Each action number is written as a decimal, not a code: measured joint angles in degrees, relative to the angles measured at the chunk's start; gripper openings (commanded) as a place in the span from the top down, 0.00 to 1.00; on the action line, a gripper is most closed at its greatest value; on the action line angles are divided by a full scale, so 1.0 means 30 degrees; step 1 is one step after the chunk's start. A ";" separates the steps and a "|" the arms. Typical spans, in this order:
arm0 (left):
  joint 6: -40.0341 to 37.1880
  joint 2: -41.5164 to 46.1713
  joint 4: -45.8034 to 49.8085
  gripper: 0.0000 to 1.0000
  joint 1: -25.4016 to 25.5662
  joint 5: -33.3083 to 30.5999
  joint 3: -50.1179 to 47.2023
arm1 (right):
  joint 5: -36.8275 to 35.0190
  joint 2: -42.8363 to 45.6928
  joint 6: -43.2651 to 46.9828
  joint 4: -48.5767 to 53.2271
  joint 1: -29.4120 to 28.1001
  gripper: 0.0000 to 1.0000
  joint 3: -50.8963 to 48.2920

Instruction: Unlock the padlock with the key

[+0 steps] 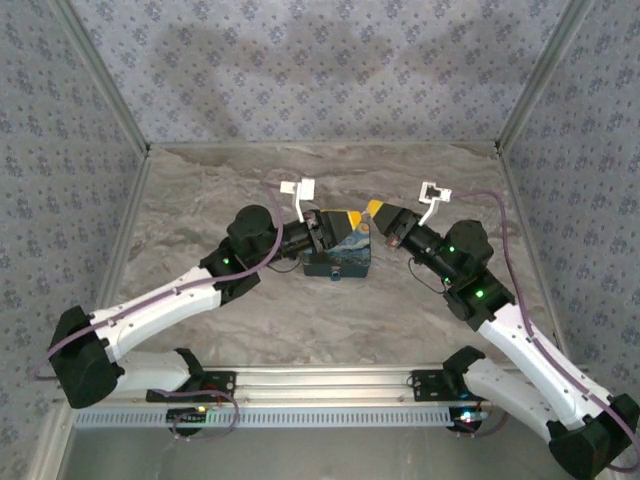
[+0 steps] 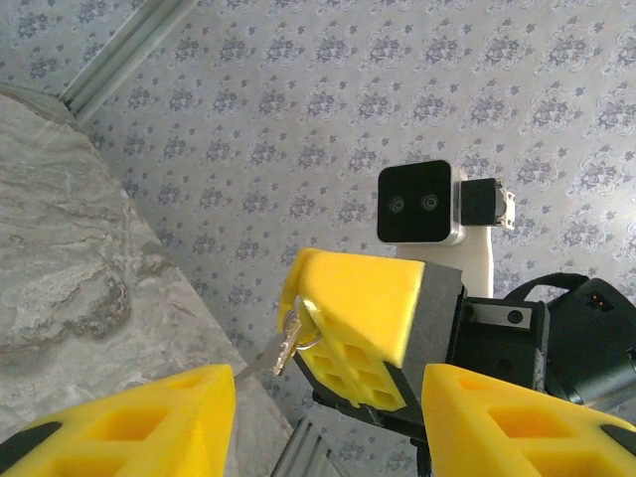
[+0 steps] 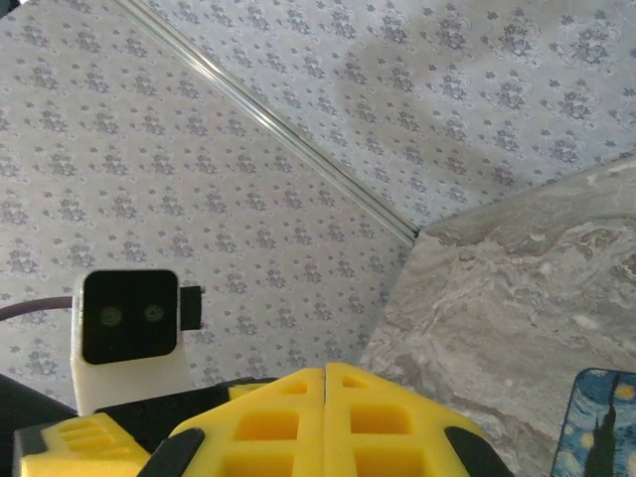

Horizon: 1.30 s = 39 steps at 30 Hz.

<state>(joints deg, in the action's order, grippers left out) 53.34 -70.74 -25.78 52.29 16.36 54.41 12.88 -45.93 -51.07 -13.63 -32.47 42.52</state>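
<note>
My right gripper (image 1: pixel 378 212) is shut, its yellow fingers pressed together (image 3: pixel 327 370). In the left wrist view the key (image 2: pixel 283 346) hangs from a small ring pinched at the tip of those shut fingers (image 2: pixel 358 298), pointing down and left. My left gripper (image 1: pixel 345 225) faces it from close by. Its two yellow fingers (image 2: pixel 129 422) stand apart at the bottom corners of its own view, and the right gripper's shut fingers show between them with the key. The padlock is hidden. In the top view both grippers meet above the middle of the table.
A blue box with a starry-night print (image 1: pixel 338 262) sits on the marble table under the left gripper, and its corner (image 3: pixel 608 422) shows in the right wrist view. Patterned walls enclose the table on three sides. An aluminium rail (image 1: pixel 300 385) runs along the near edge.
</note>
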 measured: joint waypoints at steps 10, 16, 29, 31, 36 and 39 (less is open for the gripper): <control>0.0692 -0.0590 -0.1071 0.64 0.0007 0.0619 0.0022 | 0.0342 0.0036 -0.0554 -0.0969 -0.0015 1.00 -0.0240; 0.0896 -0.0597 -0.1581 0.72 0.0000 0.0787 0.0022 | 0.0474 0.0036 -0.0780 -0.1362 -0.0015 1.00 -0.0437; 0.0911 -0.0597 -0.1610 1.00 -0.0007 0.0772 0.0029 | 0.0517 0.0204 -0.1202 -0.2280 -0.0015 1.00 -0.0743; 0.0845 -0.0597 -0.1348 1.00 0.0000 0.0787 0.0029 | 0.0525 0.0328 -0.1195 -0.2237 -0.0015 0.91 -0.0896; -0.0087 -0.0233 0.0896 1.00 0.0000 0.0663 0.0488 | 0.0889 0.0954 -0.0750 -0.0321 0.0437 0.58 -0.1144; -0.0969 0.0291 0.3300 1.00 -0.0058 0.0546 0.1421 | 0.1392 0.1698 -0.0226 0.1683 0.1486 0.51 -0.1166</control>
<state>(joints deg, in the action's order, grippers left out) 50.43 -69.87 -15.88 52.12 18.00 58.67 17.06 -40.84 -51.75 -8.58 -28.01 39.03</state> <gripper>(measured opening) 0.040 0.451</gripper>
